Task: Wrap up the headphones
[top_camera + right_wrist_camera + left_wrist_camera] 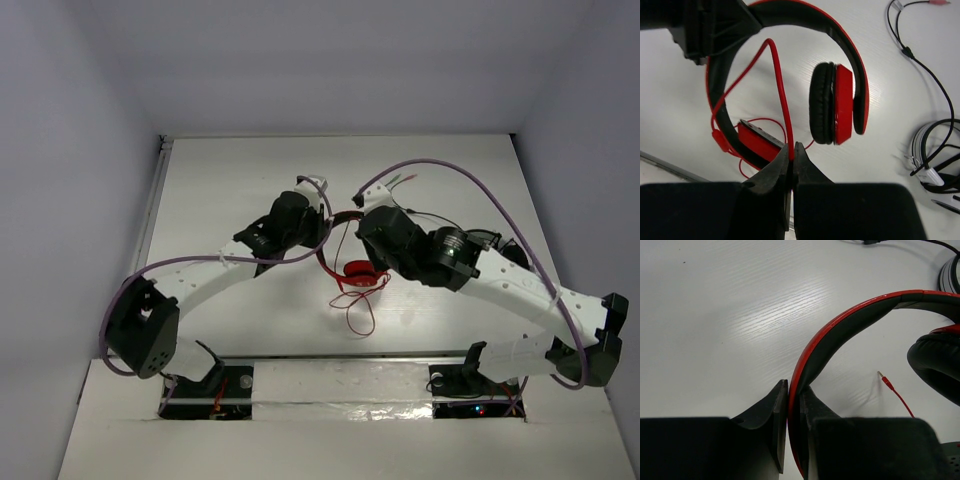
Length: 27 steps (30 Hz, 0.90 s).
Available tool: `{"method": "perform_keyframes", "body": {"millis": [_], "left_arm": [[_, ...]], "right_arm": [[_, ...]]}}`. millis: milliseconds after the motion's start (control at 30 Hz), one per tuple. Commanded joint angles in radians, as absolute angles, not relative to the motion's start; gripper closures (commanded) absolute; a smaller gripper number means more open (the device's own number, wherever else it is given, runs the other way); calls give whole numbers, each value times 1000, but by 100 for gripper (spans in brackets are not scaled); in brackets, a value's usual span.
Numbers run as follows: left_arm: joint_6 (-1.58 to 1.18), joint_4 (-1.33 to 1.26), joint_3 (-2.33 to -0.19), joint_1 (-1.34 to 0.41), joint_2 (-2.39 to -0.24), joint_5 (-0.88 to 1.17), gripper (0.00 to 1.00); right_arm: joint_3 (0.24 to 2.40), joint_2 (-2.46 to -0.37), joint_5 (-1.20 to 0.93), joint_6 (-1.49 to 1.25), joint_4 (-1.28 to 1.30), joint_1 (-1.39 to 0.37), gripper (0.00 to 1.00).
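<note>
Red over-ear headphones are sitting near the middle of the white table, between the two wrists in the overhead view. I cannot tell whether they are resting on the surface or hanging just above it.

The left gripper is clamping the headband. One dark finger is pressing the glossy red outer face and the other the black lining, so the jaws are narrowed to the band's thickness. From there the band is arching up and right toward a black ear pad.

The right gripper is pinching the thin red cable, its jaws nearly together with only the cord between them. The cable is rising from the fingertips, curving over inside the headband's loop and running down the left side toward the lower cup, which is tilting just beside the fingertips. More cable is looping beneath that cup. The other cup is standing on edge with its pad facing left.

The cable's red plug is showing under the band's arch, its shadow falling on the table beside it. Off to the right, well apart from the headphones, a black-and-white headset and a thin dark cable are lying on the table.
</note>
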<state>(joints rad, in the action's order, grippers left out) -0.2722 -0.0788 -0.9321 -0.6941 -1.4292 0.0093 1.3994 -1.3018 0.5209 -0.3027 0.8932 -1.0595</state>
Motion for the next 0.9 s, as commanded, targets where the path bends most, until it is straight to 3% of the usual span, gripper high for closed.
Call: {"method": "perform_keyframes", "body": {"millis": [0,200,367,633,867], "left_arm": [[-310,-100,-1006,-695,-1327,8,100],[-285,36,-1100,-695,-1293,-106,100],[-244,121,-1175,-695,-1328,83,100],[-206,179,-1150,-695,-1307,149,100],[-176,204,-1167,-695,-1299,222,100]], "right_arm": [[1371,-1217,567,-360,900,-1057,100],[1345,-1184,603,-431,950,-1048,96],[1336,-1160,679,-422,899,-1048,96],[1400,-1157,836,-408,908,-1039,94],[1390,-1167,838,-385,877,-1039,91]]}}
